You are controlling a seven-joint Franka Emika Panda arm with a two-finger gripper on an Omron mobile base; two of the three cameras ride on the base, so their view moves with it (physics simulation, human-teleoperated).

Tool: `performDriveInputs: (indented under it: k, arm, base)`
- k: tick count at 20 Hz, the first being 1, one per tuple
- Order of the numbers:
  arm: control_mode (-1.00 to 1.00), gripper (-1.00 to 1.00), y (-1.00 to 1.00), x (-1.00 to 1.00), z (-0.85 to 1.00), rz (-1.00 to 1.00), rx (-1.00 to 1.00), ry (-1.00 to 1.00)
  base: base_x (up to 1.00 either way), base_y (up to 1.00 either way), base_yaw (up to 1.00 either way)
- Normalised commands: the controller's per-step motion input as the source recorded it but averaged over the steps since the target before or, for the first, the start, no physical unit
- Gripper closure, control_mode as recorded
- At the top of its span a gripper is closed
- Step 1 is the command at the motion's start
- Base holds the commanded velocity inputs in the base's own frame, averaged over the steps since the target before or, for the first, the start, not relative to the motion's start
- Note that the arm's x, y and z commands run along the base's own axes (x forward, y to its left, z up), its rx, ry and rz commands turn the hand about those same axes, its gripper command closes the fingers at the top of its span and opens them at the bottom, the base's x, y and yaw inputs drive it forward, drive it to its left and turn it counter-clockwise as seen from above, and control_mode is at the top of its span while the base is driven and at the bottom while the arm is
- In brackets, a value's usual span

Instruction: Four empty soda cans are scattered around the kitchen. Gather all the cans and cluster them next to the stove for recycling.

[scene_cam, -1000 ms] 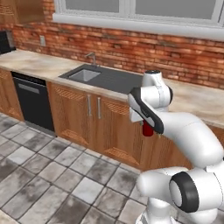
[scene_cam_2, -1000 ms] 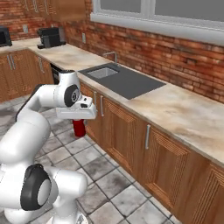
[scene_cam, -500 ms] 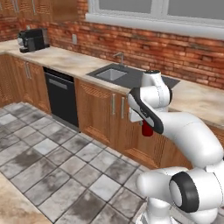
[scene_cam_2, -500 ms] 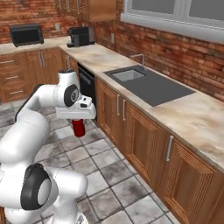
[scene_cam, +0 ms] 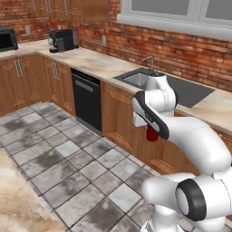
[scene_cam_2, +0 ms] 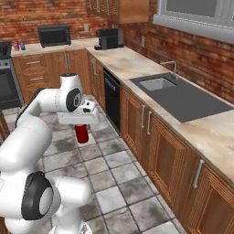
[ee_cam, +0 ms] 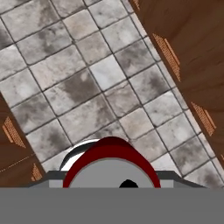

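The can (scene_cam: 152,134) hung red and upright below the hand (scene_cam: 149,127) in the left base view, carried in the air in front of the wooden cabinets, with the tiled floor well below it; the sink (scene_cam: 156,81) sat in the worktop (scene_cam: 90,63) behind the arm. In the right base view the can (scene_cam_2: 82,133) showed more fully, a short red cylinder hanging under the white hand (scene_cam_2: 82,124), which was clenched around its upper part, while the stove (scene_cam_2: 4,82) stood at the far left edge, well apart from the robot, and two small cans (scene_cam_2: 19,46) stood on the worktop beside it, near the microwave (scene_cam_2: 54,35). In the hand view the can (ee_cam: 111,164) sat right against the camera, silver top and red rim facing up, floor tiles beneath. As an empty drink can it was probably very light, thin-walled and smooth, so it would dent under a hard squeeze and slip under a loose one. A moderate hold across the sides near the stiffer top rim, as here, seemed the safest, keeping it upright for setting down.
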Motion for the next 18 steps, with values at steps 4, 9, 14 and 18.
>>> performDriveInputs:
  k: [4, 9, 14, 18]
  arm:
    - [1.00, 1.00, 0.00, 0.00, 0.00, 0.00, 0.00, 0.00]
    - [1.00, 1.00, 0.00, 0.00, 0.00, 0.00, 0.00, 0.00]
    - [1.00, 1.00, 0.00, 0.00, 0.00, 0.00, 0.00, 0.00]
    - [1.00, 1.00, 0.00, 0.00, 0.00, 0.00, 0.00, 0.00]
  base:
    - [0.70, 0.02, 0.24]
    - [0.72, 0.01, 0.24]
    - [0.77, 0.00, 0.25]
    - [0.77, 0.00, 0.25]
